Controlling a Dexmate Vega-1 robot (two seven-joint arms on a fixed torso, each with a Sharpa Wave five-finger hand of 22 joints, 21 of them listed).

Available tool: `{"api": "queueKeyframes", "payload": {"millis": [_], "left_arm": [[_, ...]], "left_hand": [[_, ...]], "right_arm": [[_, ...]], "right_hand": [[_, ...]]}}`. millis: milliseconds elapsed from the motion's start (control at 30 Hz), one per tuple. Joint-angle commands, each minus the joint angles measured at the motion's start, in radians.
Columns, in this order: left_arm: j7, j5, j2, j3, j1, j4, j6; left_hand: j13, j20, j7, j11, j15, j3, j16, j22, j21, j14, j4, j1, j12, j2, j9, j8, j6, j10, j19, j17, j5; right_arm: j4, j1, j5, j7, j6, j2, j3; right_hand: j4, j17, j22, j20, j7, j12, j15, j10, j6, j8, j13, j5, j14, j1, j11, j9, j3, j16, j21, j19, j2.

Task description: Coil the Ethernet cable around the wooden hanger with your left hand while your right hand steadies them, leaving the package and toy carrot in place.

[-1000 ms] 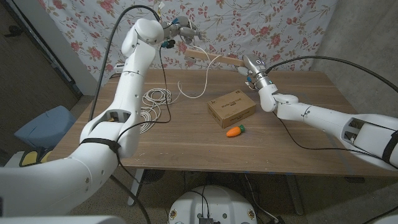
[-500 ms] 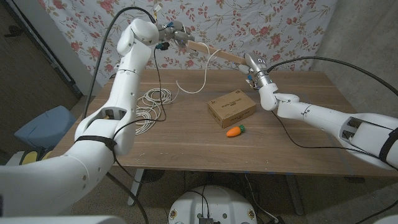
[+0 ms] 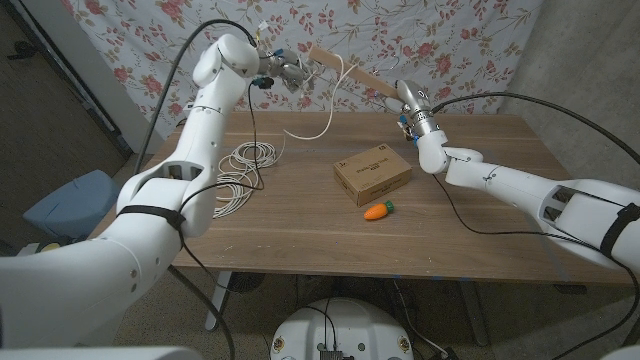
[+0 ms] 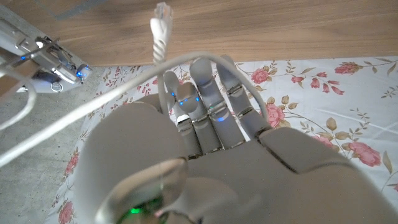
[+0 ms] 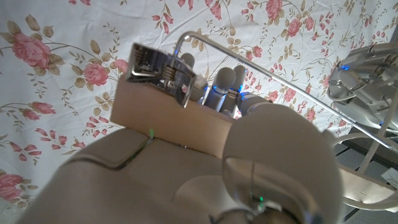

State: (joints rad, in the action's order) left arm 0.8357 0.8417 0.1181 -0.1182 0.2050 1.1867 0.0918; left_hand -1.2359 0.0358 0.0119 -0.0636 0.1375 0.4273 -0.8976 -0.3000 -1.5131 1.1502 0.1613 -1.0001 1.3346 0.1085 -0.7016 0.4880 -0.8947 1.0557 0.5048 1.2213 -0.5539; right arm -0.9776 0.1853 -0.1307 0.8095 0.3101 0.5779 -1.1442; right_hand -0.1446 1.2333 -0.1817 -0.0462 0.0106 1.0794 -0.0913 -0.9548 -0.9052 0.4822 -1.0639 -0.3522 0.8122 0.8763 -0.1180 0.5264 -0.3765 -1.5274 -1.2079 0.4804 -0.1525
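Head view. The pale wooden hanger bar (image 3: 345, 68) is held in the air at upper centre of the frame, tilted, its higher end toward the left hand. The right hand (image 3: 410, 100) grips the bar's lower end, right of centre. In the right wrist view the right hand's fingers wrap the bar (image 5: 171, 121), beside a metal clip (image 5: 160, 73) on it.

The left hand (image 3: 288, 72), raised at upper centre-left, holds the thin white Ethernet cable (image 3: 318, 120). The cable passes from the hand around the bar and hangs down to the wooden table (image 3: 300, 230). Its remaining length lies coiled (image 3: 238, 165) on the table at centre-left. In the left wrist view the cable (image 4: 93, 109) crosses the left hand's curled fingers (image 4: 208, 106), with its clear plug (image 4: 159, 25) sticking out beyond them.

The flat brown cardboard package (image 3: 372, 172) lies at the table's centre. The small orange toy carrot (image 3: 377, 210) sits just below it in frame, close but apart.
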Motion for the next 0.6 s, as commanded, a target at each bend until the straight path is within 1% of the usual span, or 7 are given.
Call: {"api": "queueKeyframes", "payload": {"millis": [33, 267, 300, 333, 400, 567, 600], "left_arm": [[0.098, 0.021, -0.016, -0.018, -0.043, -0.097, -0.051], [0.158, 0.004, -0.026, -0.010, -0.030, -0.072, -0.082], [0.167, -0.002, -0.028, -0.008, -0.027, -0.067, -0.086], [0.178, -0.009, -0.029, -0.005, -0.025, -0.063, -0.089], [0.198, -0.024, -0.031, 0.000, -0.016, -0.049, -0.097], [0.244, -0.052, -0.032, 0.004, 0.012, 0.005, -0.101], [0.246, -0.055, -0.032, 0.004, 0.020, 0.020, -0.101]], "left_hand": [[-0.001, 0.001, -0.045, 0.001, -0.002, 0.010, -0.007, 0.004, -0.007, -0.011, -0.002, -0.008, 0.010, 0.016, 0.006, -0.004, -0.043, -0.010, -0.005, 0.003, 0.007], [0.000, -0.002, -0.055, -0.005, -0.006, 0.012, 0.016, 0.014, -0.014, -0.010, -0.005, -0.010, 0.020, 0.022, 0.026, -0.011, -0.042, -0.023, -0.009, -0.043, 0.012], [0.001, -0.002, -0.058, -0.008, -0.007, 0.013, 0.028, 0.018, -0.016, -0.007, -0.006, -0.011, 0.022, 0.023, 0.033, -0.013, -0.043, -0.031, -0.011, -0.063, 0.014], [0.013, -0.002, -0.059, -0.008, -0.006, 0.014, 0.030, 0.019, -0.017, -0.006, -0.007, -0.012, 0.015, 0.023, 0.036, -0.016, -0.041, -0.032, -0.012, -0.066, 0.015], [0.052, -0.001, -0.059, -0.010, -0.007, 0.019, 0.056, 0.025, -0.023, -0.003, -0.010, -0.016, -0.014, 0.027, 0.052, -0.024, -0.039, -0.028, -0.016, -0.104, 0.021], [0.134, 0.000, -0.066, -0.021, -0.009, 0.026, 0.117, 0.040, -0.034, 0.011, -0.014, -0.021, -0.090, 0.025, 0.092, -0.043, -0.038, -0.014, -0.025, -0.203, 0.040], [0.196, 0.002, -0.070, -0.027, -0.007, 0.032, 0.133, 0.047, -0.038, 0.013, -0.017, -0.025, -0.140, 0.026, 0.113, -0.056, -0.037, -0.001, -0.026, -0.224, 0.050]], "right_arm": [[0.021, -0.003, 0.040, -0.020, 0.016, -0.015, 0.027], [-0.048, 0.011, 0.033, -0.004, -0.131, -0.009, 0.044], [-0.053, 0.011, 0.026, -0.001, -0.150, -0.009, 0.044], [-0.056, 0.012, 0.030, -0.004, -0.161, -0.010, 0.047], [-0.065, 0.014, 0.028, -0.003, -0.199, -0.012, 0.051], [-0.078, 0.016, 0.028, -0.017, -0.277, -0.019, 0.058], [-0.077, 0.016, 0.027, -0.019, -0.284, -0.020, 0.059]], "right_hand": [[-0.004, 0.005, -0.003, -0.119, -0.001, -0.001, -0.119, 0.004, 0.003, 0.005, 0.006, -0.006, -0.002, 0.011, -0.017, 0.001, 0.001, -0.002, 0.005, 0.003, -0.018], [-0.003, 0.005, -0.003, -0.119, -0.002, -0.001, -0.118, 0.004, 0.001, 0.007, 0.004, -0.006, -0.002, 0.013, -0.017, 0.001, 0.000, -0.002, 0.004, 0.005, -0.019], [-0.003, 0.005, -0.003, -0.119, -0.001, 0.008, -0.118, 0.009, 0.003, 0.007, -0.014, -0.006, -0.002, 0.013, -0.016, 0.002, 0.000, -0.001, 0.004, 0.005, -0.019], [-0.003, 0.005, -0.003, -0.119, -0.001, -0.003, -0.119, 0.002, 0.002, 0.006, 0.008, -0.006, -0.001, 0.014, -0.016, 0.000, 0.000, -0.002, 0.004, 0.007, -0.019], [-0.003, 0.005, -0.003, -0.119, 0.001, 0.008, -0.118, 0.009, 0.005, 0.006, -0.014, -0.005, 0.000, 0.014, -0.016, 0.003, 0.000, -0.002, 0.004, 0.006, -0.019], [-0.003, 0.005, -0.004, -0.119, 0.003, 0.004, -0.118, 0.008, 0.004, 0.005, -0.007, -0.004, 0.001, 0.015, -0.018, 0.000, 0.000, -0.002, 0.003, 0.008, -0.019], [-0.003, 0.005, -0.004, -0.119, 0.002, -0.002, -0.118, 0.006, 0.005, 0.004, 0.002, -0.004, 0.001, 0.015, -0.016, -0.001, 0.001, -0.002, 0.002, 0.008, -0.019]]}}
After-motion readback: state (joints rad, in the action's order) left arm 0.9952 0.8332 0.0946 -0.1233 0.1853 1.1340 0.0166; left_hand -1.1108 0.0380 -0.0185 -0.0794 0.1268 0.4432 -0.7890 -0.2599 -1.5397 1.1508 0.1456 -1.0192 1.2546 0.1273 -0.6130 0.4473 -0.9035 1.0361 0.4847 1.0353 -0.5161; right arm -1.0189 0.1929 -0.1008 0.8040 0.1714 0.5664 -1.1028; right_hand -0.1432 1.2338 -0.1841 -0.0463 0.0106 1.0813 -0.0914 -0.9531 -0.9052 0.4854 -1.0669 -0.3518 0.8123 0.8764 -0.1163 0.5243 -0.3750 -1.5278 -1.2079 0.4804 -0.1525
